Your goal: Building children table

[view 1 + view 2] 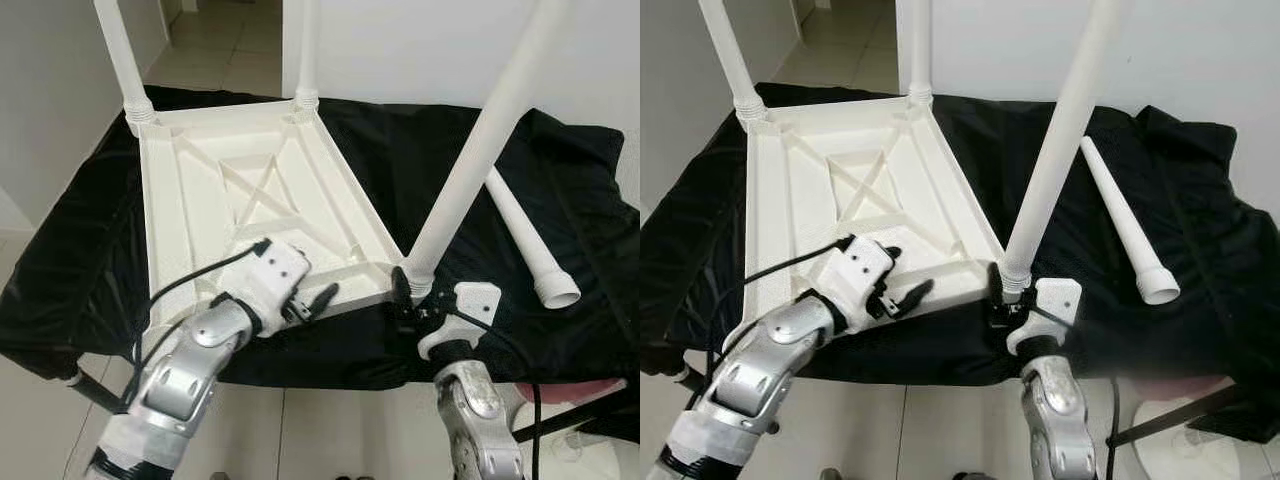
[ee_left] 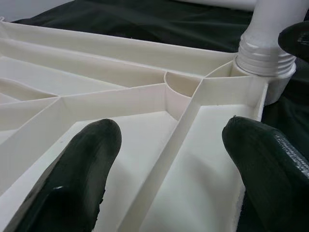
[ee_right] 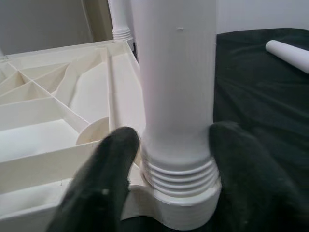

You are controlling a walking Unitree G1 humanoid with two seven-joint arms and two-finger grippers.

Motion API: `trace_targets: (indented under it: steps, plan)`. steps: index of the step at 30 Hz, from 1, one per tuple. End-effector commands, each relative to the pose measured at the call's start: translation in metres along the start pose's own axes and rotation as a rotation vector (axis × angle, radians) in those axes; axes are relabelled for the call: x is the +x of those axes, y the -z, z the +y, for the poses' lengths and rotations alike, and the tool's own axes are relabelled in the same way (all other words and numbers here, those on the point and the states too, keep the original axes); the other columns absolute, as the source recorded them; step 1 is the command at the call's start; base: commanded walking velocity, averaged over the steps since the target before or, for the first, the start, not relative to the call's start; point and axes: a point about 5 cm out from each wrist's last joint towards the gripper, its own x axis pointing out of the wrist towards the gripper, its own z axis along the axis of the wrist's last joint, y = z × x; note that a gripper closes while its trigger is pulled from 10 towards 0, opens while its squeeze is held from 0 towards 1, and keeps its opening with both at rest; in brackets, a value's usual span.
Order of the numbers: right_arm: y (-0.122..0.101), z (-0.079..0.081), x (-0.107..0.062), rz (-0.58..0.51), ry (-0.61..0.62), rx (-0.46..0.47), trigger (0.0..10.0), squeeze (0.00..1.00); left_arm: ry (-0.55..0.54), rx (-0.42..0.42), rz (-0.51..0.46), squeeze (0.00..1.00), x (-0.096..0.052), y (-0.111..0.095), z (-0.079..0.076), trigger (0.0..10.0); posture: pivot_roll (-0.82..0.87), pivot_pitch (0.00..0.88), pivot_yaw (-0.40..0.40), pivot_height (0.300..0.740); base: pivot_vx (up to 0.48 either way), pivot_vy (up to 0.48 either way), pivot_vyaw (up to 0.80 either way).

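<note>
**Seating the third leg: turn low, hold the top still**

Our right pincer (image 1: 403, 290) grips the base of the near-right table leg (image 3: 176, 87), one finger on each side just above the threaded collar (image 3: 179, 175), where the leg enters the corner socket (image 3: 186, 205). The threads are partly exposed above the socket, so we judge the leg not fully screwed home.

Our left pincer (image 1: 318, 300) is open, fingers (image 2: 72, 183) spread over the ribbed underside of the white plastic tabletop (image 1: 200, 200), near its front edge, beside that same corner.

The tabletop lies upside down on the counter, which is draped in black cloth (image 1: 60, 280). Two far legs (image 1: 122, 55) already stand in their sockets. The fourth leg (image 1: 525, 240) lies loose on the cloth to the right, well apart from the top.

To do this well:
- We keep the grip low, near the collar, so the long leg does not lever sideways.
- We hold the leg square to the socket, as it looks tilted and cross-threading is the risk.
- We press the left pincer onto the ribs to stop the top sliding on the cloth.
</note>
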Motion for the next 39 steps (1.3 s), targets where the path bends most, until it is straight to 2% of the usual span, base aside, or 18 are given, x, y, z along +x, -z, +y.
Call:
trace_targets:
  steps: [1, 5, 6, 7, 8, 17, 26, 32, 39]
  plan:
    - [0.003, 0.008, -0.003, 0.018, -0.057, 0.011, 0.0, 0.0, 0.005, -0.002, -0.002, 0.0, 0.0, 0.001, -0.002, 10.0, 0.02, 0.061, -0.062, 0.74, 0.0, 0.0, 0.0]
    - [0.005, 0.009, -0.007, 0.029, -0.063, 0.027, 0.0, 0.0, -0.013, 0.056, 0.026, 0.0, 0.0, 0.004, 0.001, 10.0, 0.03, 0.064, -0.063, 0.74, 0.0, 0.0, 0.0]
    - [0.006, 0.008, -0.008, 0.037, -0.064, 0.028, 2.7, 0.0, -0.016, 0.045, 0.023, 0.0, 0.0, 0.004, 0.002, 10.0, 0.02, 0.067, -0.061, 0.74, 0.0, 0.0, 0.0]
    - [0.006, 0.008, -0.008, 0.037, -0.064, 0.028, 2.7, 0.0, -0.016, 0.045, 0.023, 0.0, 0.0, 0.004, 0.002, 10.0, 0.02, 0.067, -0.061, 0.74, 0.0, 0.0, 0.0]
    - [0.006, 0.007, -0.008, 0.041, -0.068, 0.026, 10.0, 0.0, -0.017, 0.033, 0.021, 0.0, 0.0, 0.004, 0.003, 10.0, 0.02, 0.068, -0.062, 0.74, 0.0, 0.0, 0.0]
    - [0.005, 0.008, -0.012, 0.049, -0.117, 0.016, 10.0, 0.0, -0.022, 0.012, 0.025, 0.0, -0.003, 0.005, 0.003, 10.0, 0.02, 0.083, -0.058, 0.74, 0.0, 0.0, 0.0]
    - [0.003, 0.009, -0.005, 0.048, -0.171, 0.013, 10.0, 0.0, -0.034, 0.013, 0.033, 0.0, -0.004, 0.006, 0.005, 10.0, 0.03, 0.093, -0.058, 0.74, 0.0, 0.0, 0.0]
    - [-0.004, -0.001, 0.012, 0.04, -0.196, 0.029, 10.0, 0.0, -0.042, 0.017, 0.048, 0.0, -0.007, 0.009, 0.006, 10.0, 0.04, 0.097, -0.065, 0.74, 0.0, 0.0, 0.0]
    - [-0.009, -0.016, 0.023, 0.05, -0.217, 0.03, 10.0, 0.0, -0.051, 0.019, 0.062, 0.0, -0.01, 0.011, 0.005, 10.0, 0.05, 0.103, -0.071, 0.74, 0.0, 0.0, 0.0]
